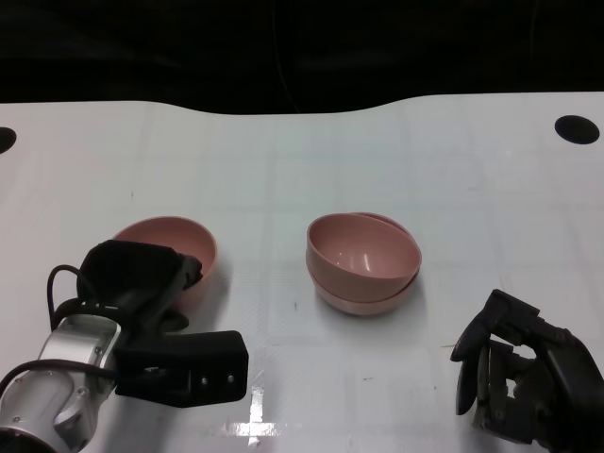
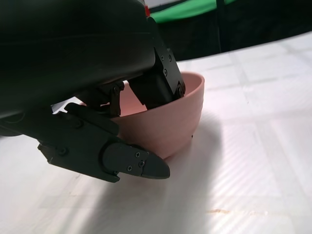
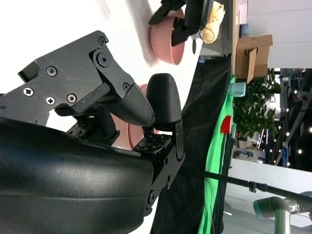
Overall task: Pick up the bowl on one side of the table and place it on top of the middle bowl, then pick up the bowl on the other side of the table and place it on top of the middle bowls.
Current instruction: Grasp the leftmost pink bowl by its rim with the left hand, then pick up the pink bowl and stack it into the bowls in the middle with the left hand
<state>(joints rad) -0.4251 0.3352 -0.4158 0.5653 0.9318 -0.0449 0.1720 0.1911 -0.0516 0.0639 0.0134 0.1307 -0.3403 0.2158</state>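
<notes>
1. The middle of the white table (image 1: 283,160) already carries a stack of two pink bowls (image 1: 363,260), the upper one nested slightly tilted in the lower, so I judge the first half of the task done and the second pick to be the step in hand.

2. The remaining single pink bowl (image 1: 175,241) sits upright on the robot's left side of the table, well apart from the stack.

3. The left hand (image 1: 142,283) is at this bowl's near rim. In the left wrist view its upper fingers (image 2: 158,80) reach over the rim into the bowl (image 2: 170,122), while the thumb (image 2: 131,163) lies outside the wall, low and near the table. The wall sits between them, but they are still closing and do not clamp it yet.

4. The right hand (image 1: 524,377) is raised above the table at the near right, fingers curled inward with nothing in them.

5. The next move probably calls for a firm pinch on the rim, a straight lift, a carry rightward, then lowering centred over the stack.

6. The bowl looks smooth, rounded, plastic-like and shallow; its slick wall may slip in a light pinch.
</notes>
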